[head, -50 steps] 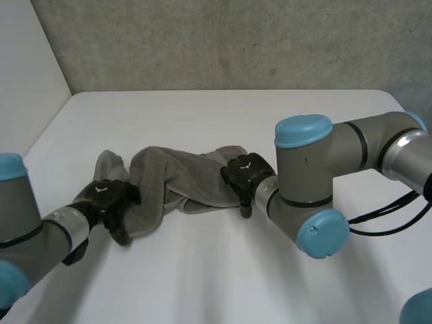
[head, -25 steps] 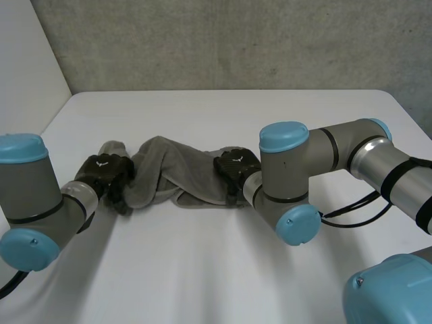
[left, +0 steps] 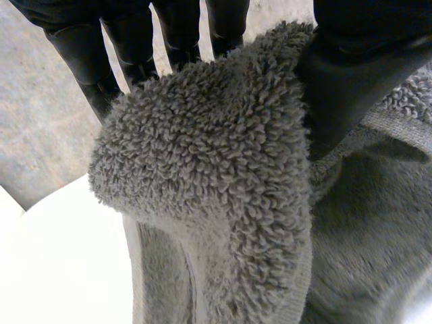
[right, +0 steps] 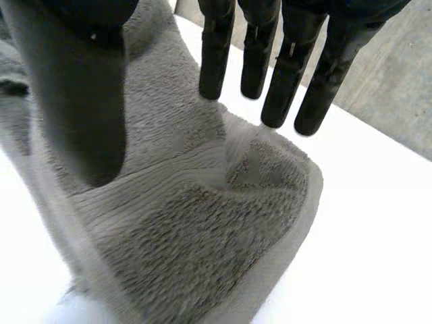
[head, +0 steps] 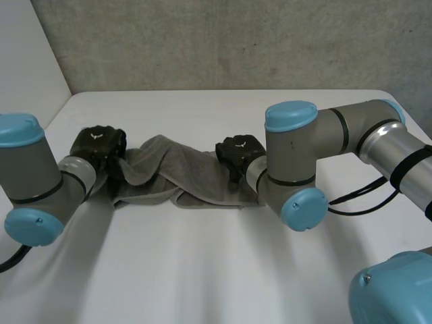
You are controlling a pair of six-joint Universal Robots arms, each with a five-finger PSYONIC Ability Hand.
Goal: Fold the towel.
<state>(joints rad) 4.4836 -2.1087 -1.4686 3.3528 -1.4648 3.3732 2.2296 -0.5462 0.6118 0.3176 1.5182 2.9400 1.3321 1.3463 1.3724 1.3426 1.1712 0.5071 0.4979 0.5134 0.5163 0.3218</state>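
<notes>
Fingers (left: pixel 138 50) and thumb (left: pixel 351 81) of left hand (head: pixel 100 143) clamped on a thick rolled bunch of towel (head: pixel 182 177), at towel's left end. Right hand (head: pixel 237 152) spread wide over towel's right end: fingers (right: pixel 287 74) straight, thumb (right: pixel 84 108) well apart from them, cloth under palm, no pinch visible. Towel across middle of white table (head: pixel 223 270), strung between both hands, twisted and bunched, not flat; one corner just past right fingertips in right wrist view.

Step in hand, as a judgement: spreading towel flat ahead of any fold; task barely begun. To do well: secure right end first, closing right thumb and fingers on the corner near fingertips, not on mid-cloth. Re-grip left on a single corner or edge instead of the roll; roll grip likely to carry the twist into the fold. Then draw hands apart sideways, low over table, till twist gone and far edge straight between hands. Move both at same pace and height; uneven pull likely to skew cloth or slip it from the looser hand. Mind right arm (head: pixel 297 162), just beside towel's right end: no dragging it across cloth. Fold only once flat, corner onto corner, then press crease down with straight fingers.
</notes>
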